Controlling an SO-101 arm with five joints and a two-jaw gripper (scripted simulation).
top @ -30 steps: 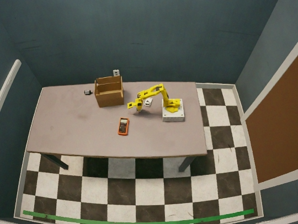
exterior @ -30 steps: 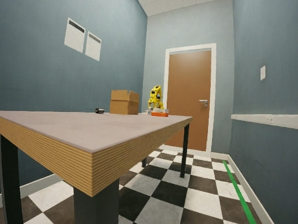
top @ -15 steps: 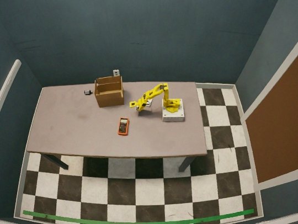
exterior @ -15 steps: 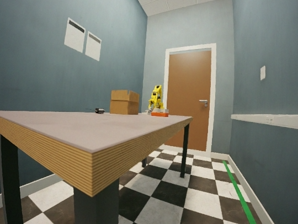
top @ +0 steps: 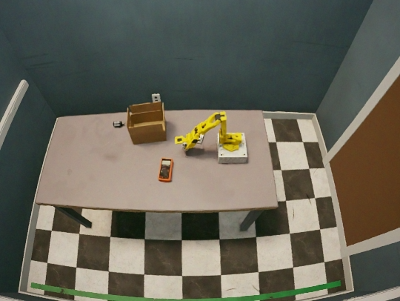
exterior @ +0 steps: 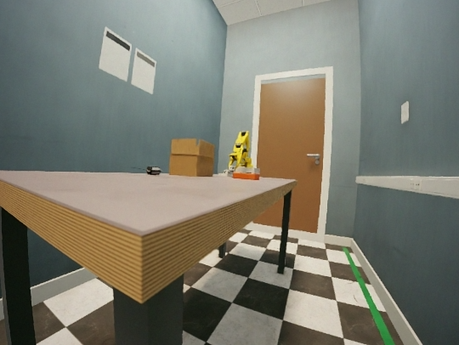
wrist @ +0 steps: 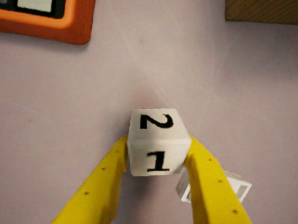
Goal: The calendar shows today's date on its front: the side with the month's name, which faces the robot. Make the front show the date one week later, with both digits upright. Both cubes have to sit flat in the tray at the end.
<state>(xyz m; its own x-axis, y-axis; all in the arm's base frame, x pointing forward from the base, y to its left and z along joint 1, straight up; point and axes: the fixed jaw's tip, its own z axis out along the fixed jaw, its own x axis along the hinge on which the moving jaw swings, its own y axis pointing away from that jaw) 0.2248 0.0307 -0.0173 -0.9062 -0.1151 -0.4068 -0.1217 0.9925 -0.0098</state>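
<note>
My gripper (wrist: 158, 150) (top: 186, 144) is shut on a white number cube (wrist: 156, 131). The cube's two visible faces show a black 2 and a black 1. It is held a little above the table (top: 92, 174), to the right of the cardboard box and the orange multimeter. A white piece with a dark outline (wrist: 239, 189) peeks out behind my right finger in the wrist view; I cannot tell whether it is the tray or the other cube. The yellow arm (exterior: 240, 150) is small and far off in the exterior view, and the cube does not show there.
An open cardboard box (top: 146, 123) (exterior: 191, 157) (wrist: 262, 11) stands left of the arm. An orange multimeter (top: 166, 170) (exterior: 246, 175) (wrist: 47, 20) lies toward the table's front. A small dark object (top: 118, 124) (exterior: 153, 170) lies left of the box. A small white item (top: 155, 97) sits behind the box.
</note>
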